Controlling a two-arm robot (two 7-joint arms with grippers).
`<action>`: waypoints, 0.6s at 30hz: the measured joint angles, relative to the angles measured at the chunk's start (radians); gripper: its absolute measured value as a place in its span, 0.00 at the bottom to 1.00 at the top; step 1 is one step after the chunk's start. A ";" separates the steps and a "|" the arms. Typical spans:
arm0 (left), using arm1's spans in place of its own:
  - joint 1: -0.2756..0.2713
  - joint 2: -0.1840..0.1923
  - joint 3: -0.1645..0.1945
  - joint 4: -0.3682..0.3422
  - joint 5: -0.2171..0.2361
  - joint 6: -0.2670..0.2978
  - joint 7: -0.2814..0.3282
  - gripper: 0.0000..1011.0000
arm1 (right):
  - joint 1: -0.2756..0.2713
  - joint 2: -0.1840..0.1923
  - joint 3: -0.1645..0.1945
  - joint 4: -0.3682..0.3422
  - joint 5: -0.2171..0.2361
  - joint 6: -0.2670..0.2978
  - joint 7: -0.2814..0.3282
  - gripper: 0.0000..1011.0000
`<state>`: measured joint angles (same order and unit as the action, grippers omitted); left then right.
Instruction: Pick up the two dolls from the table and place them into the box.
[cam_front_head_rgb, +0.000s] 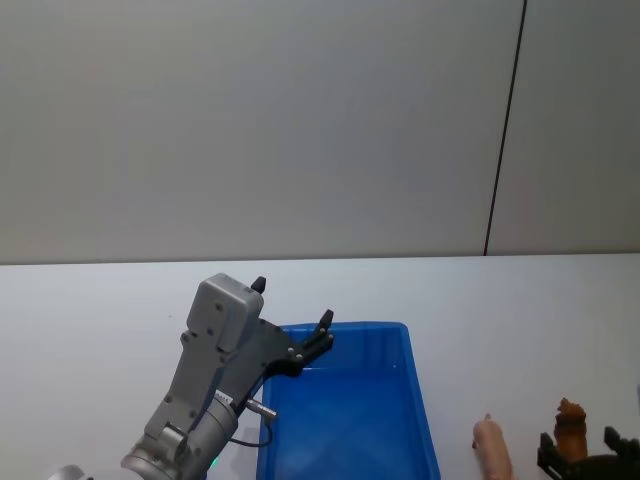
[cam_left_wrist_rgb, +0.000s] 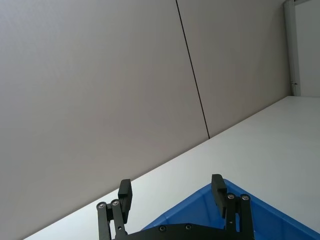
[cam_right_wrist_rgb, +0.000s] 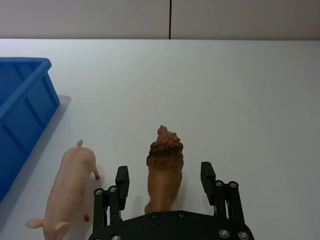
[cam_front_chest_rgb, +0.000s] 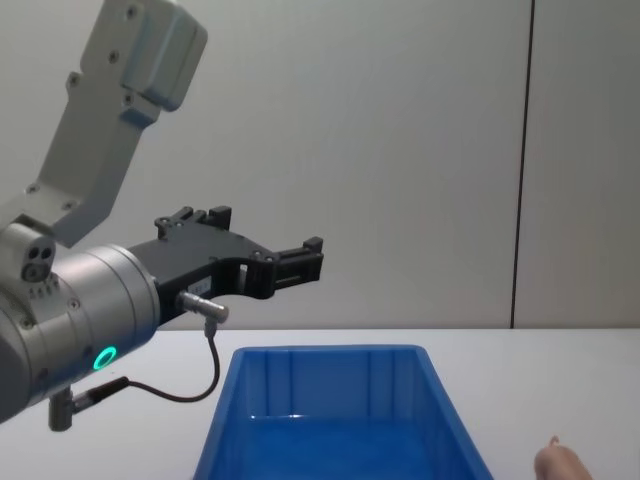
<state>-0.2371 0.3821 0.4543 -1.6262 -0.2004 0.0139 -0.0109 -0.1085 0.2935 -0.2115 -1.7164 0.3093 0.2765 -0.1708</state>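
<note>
While the right gripper (cam_right_wrist_rgb: 165, 173) flanks the brown doll (cam_right_wrist_rgb: 164, 175), jaws apart, toward the table's (cam_right_wrist_rgb: 250, 100) near edge, a skewed close could topple it — the left gripper (cam_left_wrist_rgb: 171, 189) hangs parted above the box (cam_front_head_rgb: 345, 328).

- A plain grey wall (cam_front_head_rgb: 250, 130) fills the background – flat, matt, with nothing hung on it.
- A thin dark seam (cam_front_head_rgb: 505, 130) runs straight down the wall on the robot's right side, splitting it into a wide panel and a narrower one; the chest view shows it upright too.
- In the left wrist view, a paler strip (cam_left_wrist_rgb: 289, 45) stands at the far end of the wall – whether it is a door frame or a corner cannot be told.
</note>
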 joint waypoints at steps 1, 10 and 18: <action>0.000 0.000 0.000 0.000 0.000 0.000 0.000 0.99 | -0.001 -0.002 0.000 0.005 0.004 0.001 0.002 0.87; 0.000 0.000 0.000 0.000 0.000 0.000 0.000 0.99 | -0.003 -0.014 0.004 0.034 0.032 0.004 0.011 0.61; 0.000 0.000 0.000 0.000 0.000 0.000 0.000 0.99 | -0.004 -0.019 0.004 0.040 0.032 -0.013 0.023 0.38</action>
<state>-0.2371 0.3821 0.4543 -1.6262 -0.2004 0.0138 -0.0109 -0.1129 0.2740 -0.2073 -1.6767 0.3410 0.2633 -0.1475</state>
